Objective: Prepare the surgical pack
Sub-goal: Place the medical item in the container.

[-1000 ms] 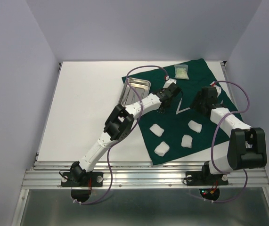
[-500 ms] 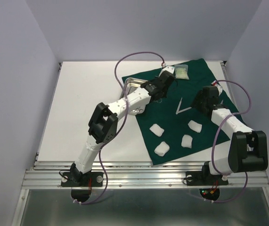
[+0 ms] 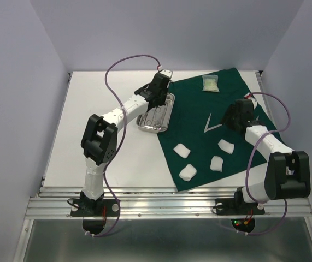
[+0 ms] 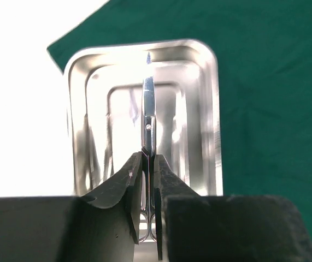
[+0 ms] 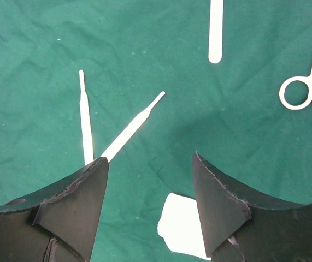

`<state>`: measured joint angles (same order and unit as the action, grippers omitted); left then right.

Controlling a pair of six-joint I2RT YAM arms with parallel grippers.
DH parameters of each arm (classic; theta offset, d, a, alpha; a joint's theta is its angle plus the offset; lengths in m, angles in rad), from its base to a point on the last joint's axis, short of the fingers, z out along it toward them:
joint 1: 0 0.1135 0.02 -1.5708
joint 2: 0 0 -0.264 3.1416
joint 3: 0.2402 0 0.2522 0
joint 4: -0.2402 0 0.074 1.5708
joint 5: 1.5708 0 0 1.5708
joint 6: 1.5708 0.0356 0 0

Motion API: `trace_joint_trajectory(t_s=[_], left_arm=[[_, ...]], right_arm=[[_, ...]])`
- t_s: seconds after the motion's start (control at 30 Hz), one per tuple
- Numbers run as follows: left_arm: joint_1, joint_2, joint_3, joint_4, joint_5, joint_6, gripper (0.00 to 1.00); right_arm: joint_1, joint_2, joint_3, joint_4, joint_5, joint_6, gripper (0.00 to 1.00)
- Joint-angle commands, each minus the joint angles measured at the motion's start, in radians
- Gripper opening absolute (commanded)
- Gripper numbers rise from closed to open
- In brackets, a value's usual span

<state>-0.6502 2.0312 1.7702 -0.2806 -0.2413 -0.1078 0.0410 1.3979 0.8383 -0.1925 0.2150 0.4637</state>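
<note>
Surgical pack is spread over the right half of the white counter. Its dark green drape lies flat, with four white gauze pads on the near part and the pale packet close to the far edge. The steel tray sits at the left border of the drape, partly on the cloth and partly on the bare counter.

One second ago the left arm reached over the middle of the drape, close to the two thin white tools that form a V. Now it has swung to the left, and the left fingers hang above the tray. They are closed on the scissors, gripping them just behind the pivot screw. The blades are seen edge-on and point forward over the tray floor, and the ring handles show below, between the fingers. I cannot tell if the tips touch the tray.

The right arm has hardly moved in this second. The right fingers stand apart with nothing between them, above the drape. The V tools are just beyond the left finger, and one gauze pad lies on the cloth below the gap. A ring-handled instrument lies at the right edge of the wrist view, and a flat white stick at the top.

Any print on the packet is too small to read.
</note>
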Motion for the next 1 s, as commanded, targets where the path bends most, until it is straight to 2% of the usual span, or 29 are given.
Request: trace_joint_trajectory(t_s=[0.0, 0.17, 0.27, 0.3, 0.33, 0.4, 0.57, 0.7, 0.97], left_arm=[[0.027, -0.046, -0.073, 0.063, 0.024, 0.054, 0.13], [0.073, 0.017, -0.095, 0.060, 0.042, 0.046, 0.17], [0.075, 0.049, -0.080, 0.040, 0.033, 0.042, 0.29], [0.075, 0.057, -0.071, 0.026, 0.027, 0.040, 0.34], [0.075, 0.066, -0.063, 0.015, 0.016, 0.036, 0.45], [0.075, 0.061, -0.054, -0.005, -0.001, 0.036, 0.52], [0.075, 0.011, -0.069, -0.020, 0.002, 0.019, 0.53], [0.070, -0.080, -0.093, -0.023, 0.013, -0.021, 0.53], [0.063, -0.233, -0.149, -0.037, 0.037, -0.089, 0.53]], right_arm=[[0.002, 0.007, 0.022, 0.047, -0.032, -0.005, 0.68], [0.002, -0.003, 0.010, 0.054, -0.037, 0.000, 0.68], [0.002, -0.020, 0.001, 0.053, -0.032, 0.000, 0.68], [0.002, -0.020, 0.001, 0.053, -0.032, -0.002, 0.68], [0.002, -0.023, 0.001, 0.051, -0.034, -0.002, 0.68], [0.002, -0.023, 0.004, 0.053, -0.040, -0.003, 0.69], [0.002, 0.013, 0.028, 0.064, -0.060, 0.021, 0.69], [0.035, 0.067, 0.057, 0.090, -0.054, 0.043, 0.62], [0.117, 0.268, 0.195, 0.090, -0.023, 0.029, 0.61]])
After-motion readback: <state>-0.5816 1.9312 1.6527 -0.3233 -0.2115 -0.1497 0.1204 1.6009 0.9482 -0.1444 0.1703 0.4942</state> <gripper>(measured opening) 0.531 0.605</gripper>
